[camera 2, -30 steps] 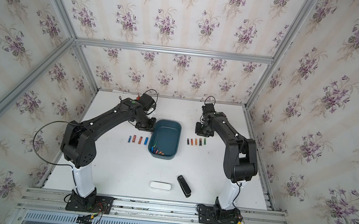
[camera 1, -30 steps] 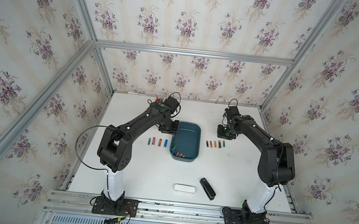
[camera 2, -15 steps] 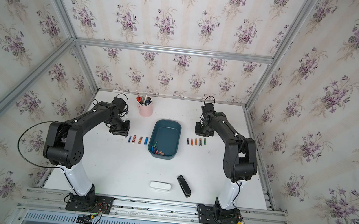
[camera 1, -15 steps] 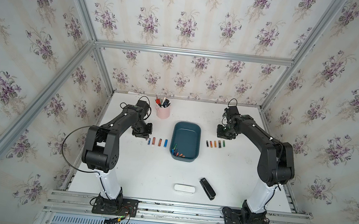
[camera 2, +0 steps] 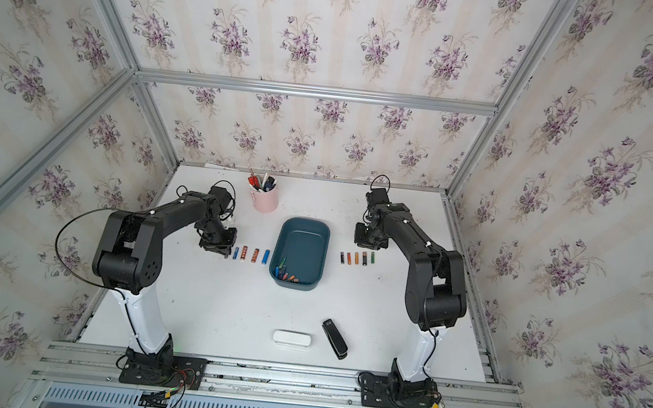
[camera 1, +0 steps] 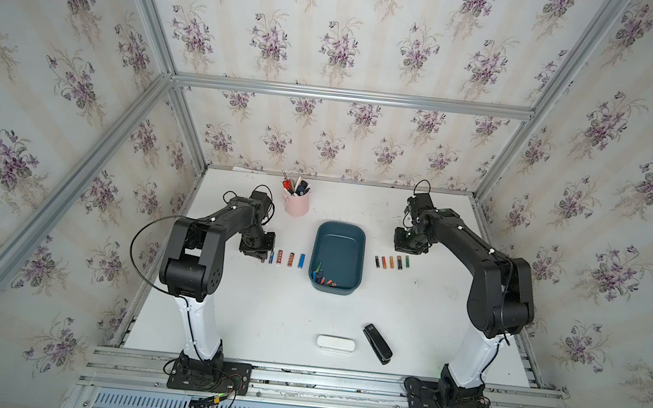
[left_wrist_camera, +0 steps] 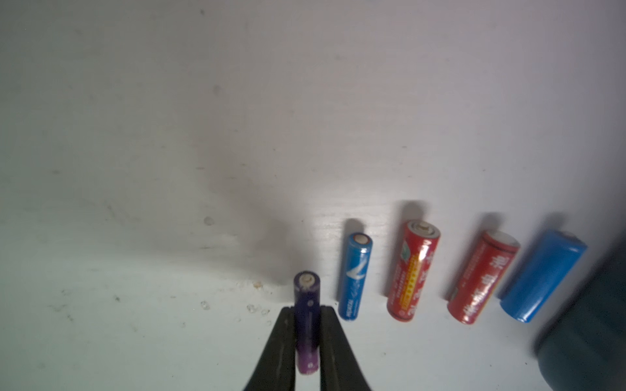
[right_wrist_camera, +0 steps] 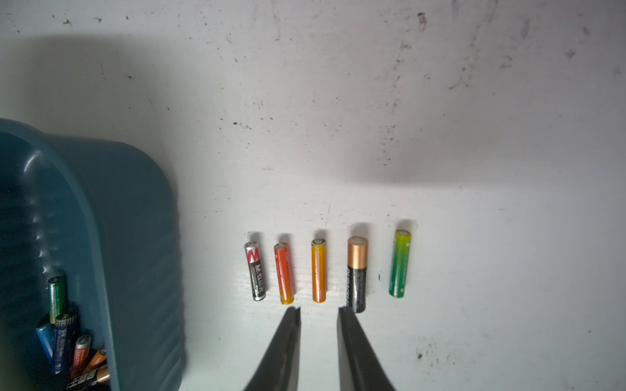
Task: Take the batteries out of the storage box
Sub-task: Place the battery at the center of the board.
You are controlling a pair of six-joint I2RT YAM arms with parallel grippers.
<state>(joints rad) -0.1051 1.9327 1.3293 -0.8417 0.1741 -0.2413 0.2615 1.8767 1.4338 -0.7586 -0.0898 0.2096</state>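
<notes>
The dark teal storage box (camera 1: pixel 361 255) (camera 2: pixel 325 251) sits mid-table, with several batteries (camera 1: pixel 322 278) (right_wrist_camera: pixel 67 335) heaped in its near corner. Left of it lies a row of batteries (camera 1: pixel 285 258) (left_wrist_camera: pixel 413 270), blue and red. My left gripper (left_wrist_camera: pixel 306 309) is shut on a purple battery (left_wrist_camera: pixel 306 291) at that row's left end, low over the table. Right of the box lies a second row (camera 1: pixel 391 262) (right_wrist_camera: pixel 318 270): black, orange, yellow, copper-black, green. My right gripper (right_wrist_camera: pixel 319 309) hangs behind it, jaws apart and empty.
A pink cup (camera 1: pixel 297 203) with pens stands at the back, left of the box. A white oblong case (camera 1: pixel 335 344) and a black stapler-like object (camera 1: pixel 377 343) lie near the front edge. The box wall (left_wrist_camera: pixel 592 321) is close to the left row's end.
My left arm swung from beside the box out to the left end of the left row and came down there with the purple battery. The right arm stayed still.
</notes>
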